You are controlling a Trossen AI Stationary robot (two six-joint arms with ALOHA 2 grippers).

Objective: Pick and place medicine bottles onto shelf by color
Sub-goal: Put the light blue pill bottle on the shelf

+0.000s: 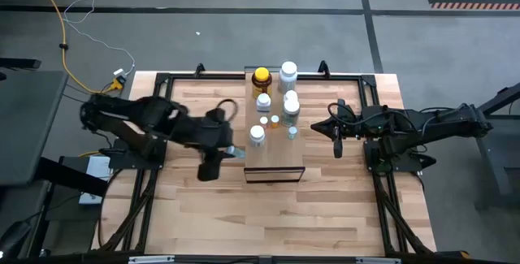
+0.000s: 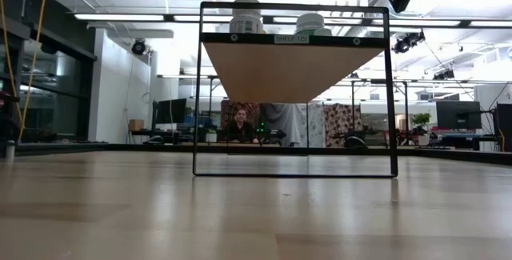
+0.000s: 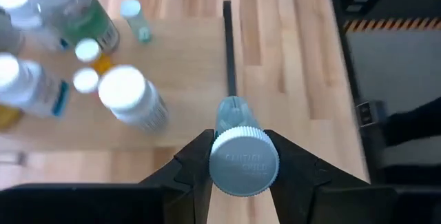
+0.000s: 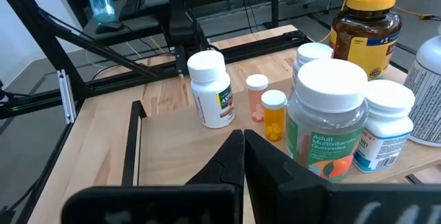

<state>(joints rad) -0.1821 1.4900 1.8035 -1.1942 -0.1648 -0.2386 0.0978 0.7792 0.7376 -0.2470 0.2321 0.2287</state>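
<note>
The shelf (image 1: pixel 280 162) is a light-wood board on a black frame at the table's middle. Several bottles stand on it: an amber one with a yellow cap (image 1: pixel 261 79), white ones (image 1: pixel 288 72) (image 1: pixel 257 136), and a tiny orange one (image 1: pixel 275 121). My left gripper (image 1: pixel 234 151) is at the shelf's left edge, shut on a clear bluish bottle with a pale grey cap (image 3: pixel 243 162). That bottle also shows far off in the right wrist view (image 4: pixel 100 0). My right gripper (image 1: pixel 335 134) is shut and empty, just right of the shelf, pointing at the bottles (image 4: pixel 327 114). My left gripper pinches the bluish bottle at its cap end (image 3: pixel 213 163) between its two fingers, one on each side. The fingers (image 3: pixel 293 169) slant down from the table's left. The bottle hangs below the cap, lifted clear, over the shelf's dark edge (image 3: pixel 227 52).
The shelf's black frame (image 2: pixel 292 8) stands raised above the butcher-block table (image 1: pixel 203 215). There is bare board at the shelf's near end. A person sits far behind the table (image 2: pixel 240 124). Cables lie on the floor at the far left (image 1: pixel 73 20).
</note>
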